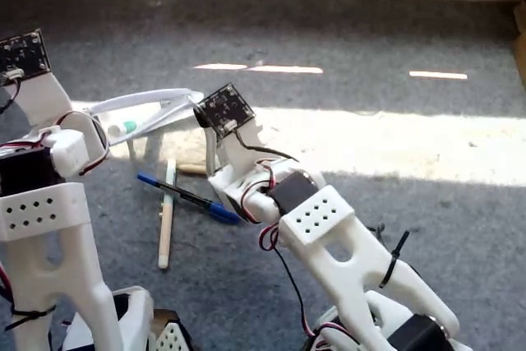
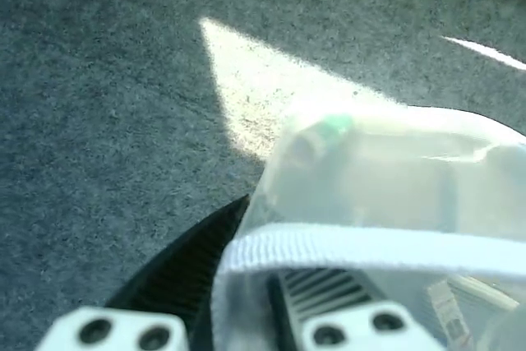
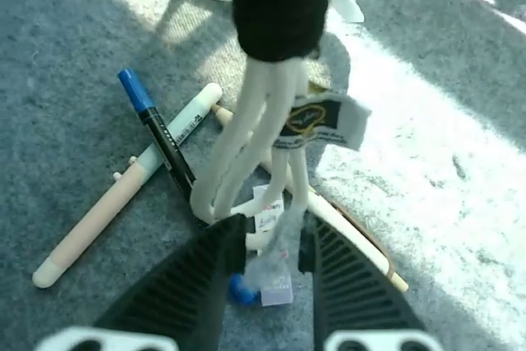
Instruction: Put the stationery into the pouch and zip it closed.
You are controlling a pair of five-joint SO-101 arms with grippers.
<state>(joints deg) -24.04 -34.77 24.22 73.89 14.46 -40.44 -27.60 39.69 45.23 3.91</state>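
The translucent white pouch (image 1: 144,108) hangs above the grey carpet, and my left gripper (image 2: 255,277) is shut on its zipper edge (image 2: 362,248). A green-capped item (image 2: 329,129) shows through the pouch wall. White cords (image 3: 246,145) with a label (image 3: 322,118) dangle from a black piece (image 3: 278,2) of the pouch. My right gripper (image 3: 271,244) is part open around those cords, low over the carpet (image 1: 215,172). Under it lie a blue pen (image 3: 156,133) (image 1: 182,196), a cream pen (image 3: 123,195) (image 1: 167,215) and a wooden pencil (image 3: 353,240) (image 1: 193,168).
A small white and blue piece (image 3: 271,285) lies on the carpet right by my right gripper's fingers. A sunlit band (image 1: 394,145) crosses the carpet to the right. The arm bases (image 1: 49,285) (image 1: 370,285) stand at the near edge.
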